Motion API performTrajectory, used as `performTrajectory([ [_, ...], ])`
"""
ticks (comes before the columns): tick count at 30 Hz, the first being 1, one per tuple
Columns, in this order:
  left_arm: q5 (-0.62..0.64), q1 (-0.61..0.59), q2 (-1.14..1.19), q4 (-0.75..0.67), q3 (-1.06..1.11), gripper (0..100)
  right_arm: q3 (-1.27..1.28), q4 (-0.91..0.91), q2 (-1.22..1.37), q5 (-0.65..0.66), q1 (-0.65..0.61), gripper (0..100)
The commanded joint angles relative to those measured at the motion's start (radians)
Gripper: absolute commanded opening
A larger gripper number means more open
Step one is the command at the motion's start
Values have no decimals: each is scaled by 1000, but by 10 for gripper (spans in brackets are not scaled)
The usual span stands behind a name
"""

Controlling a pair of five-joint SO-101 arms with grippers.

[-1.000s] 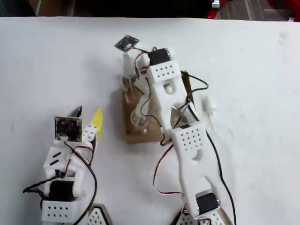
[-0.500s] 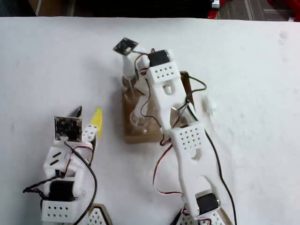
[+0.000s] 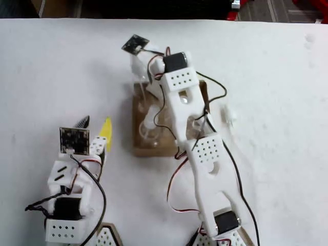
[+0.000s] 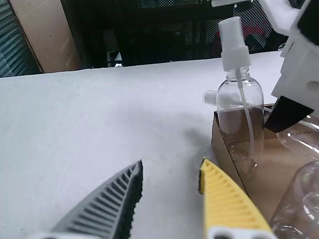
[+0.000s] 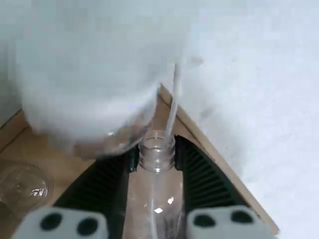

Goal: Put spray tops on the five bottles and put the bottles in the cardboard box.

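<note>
The right hand [image 5: 155, 152] is down in the cardboard box [image 3: 139, 149], at the left corner farthest from the arms' bases. Its black fingers [image 5: 199, 174] are closed in on either side of a clear bottle [image 5: 155, 199] that stands upright there. A white spray top [image 4: 234, 42] perches on that bottle's mouth, its thin tube [image 4: 247, 124] running down inside, and the neck threads below it show bare. Next to it in the box I can see the open mouth of another bottle [image 5: 22, 184], and more clear bottles [image 3: 146, 134] stand nearer the arms. A loose spray top [image 3: 228, 116] lies on the bench [image 3: 61, 66] near the box's right side, beside the right arm. The left hand [image 3: 96, 125] hovers low over the bench, off to the left of the box and apart from it. Its grey and yellow fingers are spread, with nothing between them.
</note>
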Motion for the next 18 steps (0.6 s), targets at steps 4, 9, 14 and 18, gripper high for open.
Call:
performTrajectory([
  [4, -11, 13, -7, -32, -3, 172, -68, 24, -15, 11, 38, 17],
  [9, -11, 13, -7, -32, -3, 172, -87, 25, -16, 11, 61, 17],
  [14, -11, 15, -7, -32, -3, 172, -87, 25, -18, 11, 68, 17],
  [18, -11, 15, -7, -32, -3, 172, -132, 24, -35, 5, 68, 17],
])
